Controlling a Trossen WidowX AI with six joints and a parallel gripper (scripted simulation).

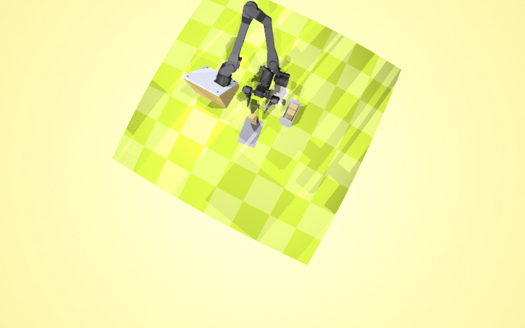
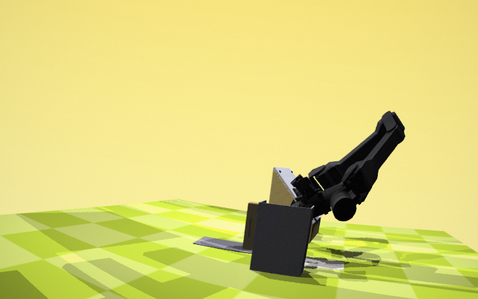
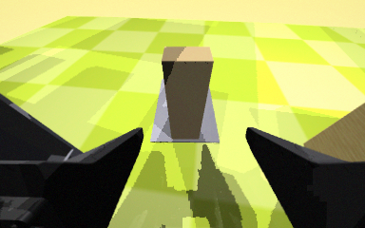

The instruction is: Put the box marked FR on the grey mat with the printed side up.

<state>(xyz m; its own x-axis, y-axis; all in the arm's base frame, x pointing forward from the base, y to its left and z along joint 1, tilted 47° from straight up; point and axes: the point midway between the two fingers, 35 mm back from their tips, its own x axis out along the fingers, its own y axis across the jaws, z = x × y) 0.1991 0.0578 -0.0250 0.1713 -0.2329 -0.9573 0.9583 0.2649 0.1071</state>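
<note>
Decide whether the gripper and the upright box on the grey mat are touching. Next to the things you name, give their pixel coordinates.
Apart: the wrist view shows green tabletop between the box (image 1: 253,118) (image 2: 250,225) (image 3: 186,97) and both fingertips of the open gripper (image 1: 257,108) (image 3: 194,132).

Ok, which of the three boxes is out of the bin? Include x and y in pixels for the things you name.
The box (image 1: 253,119) (image 2: 250,225) (image 3: 187,100) standing upright on the grey mat (image 1: 249,135) (image 2: 218,243) (image 3: 213,129); the other two (image 1: 291,110) are in the bin (image 1: 286,123) (image 2: 281,239).
</note>
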